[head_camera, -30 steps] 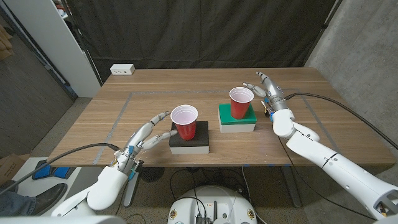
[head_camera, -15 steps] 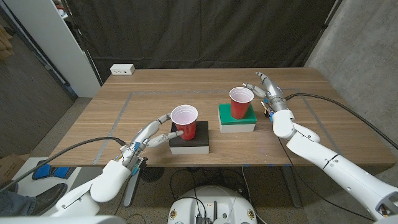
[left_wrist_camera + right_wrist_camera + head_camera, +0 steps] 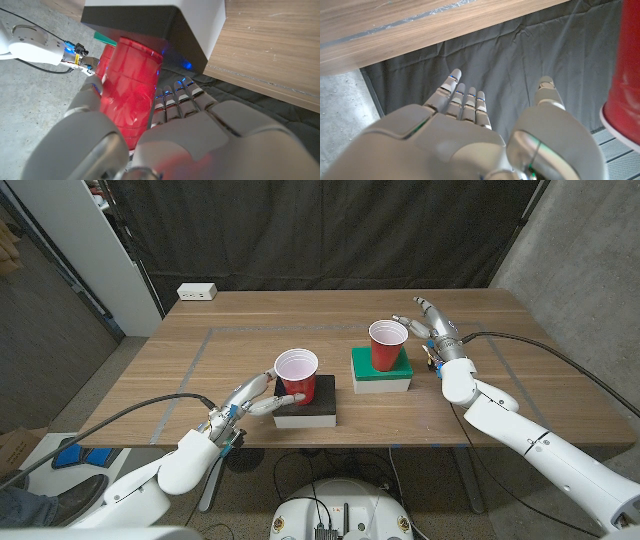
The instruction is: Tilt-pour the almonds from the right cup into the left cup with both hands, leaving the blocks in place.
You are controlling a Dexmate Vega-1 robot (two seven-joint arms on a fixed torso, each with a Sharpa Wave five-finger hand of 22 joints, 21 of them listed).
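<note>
Left hand [image 3: 250, 398] has fingers spread around the left cup [image 3: 296, 376], cup between thumb and fingers in the wrist view, not clamped yet as far as I can tell. That cup stands upright on the black block [image 3: 306, 402]. Right hand [image 3: 432, 328] is apart, holding nothing, just beside the right cup [image 3: 387, 344] on the green block [image 3: 381, 370] (almonds not visible). Judgement: early, nothing lifted or poured; grasps, tilt and pour all remain. Both arms reach in low over the worktop [image 3: 200, 350].
</note>
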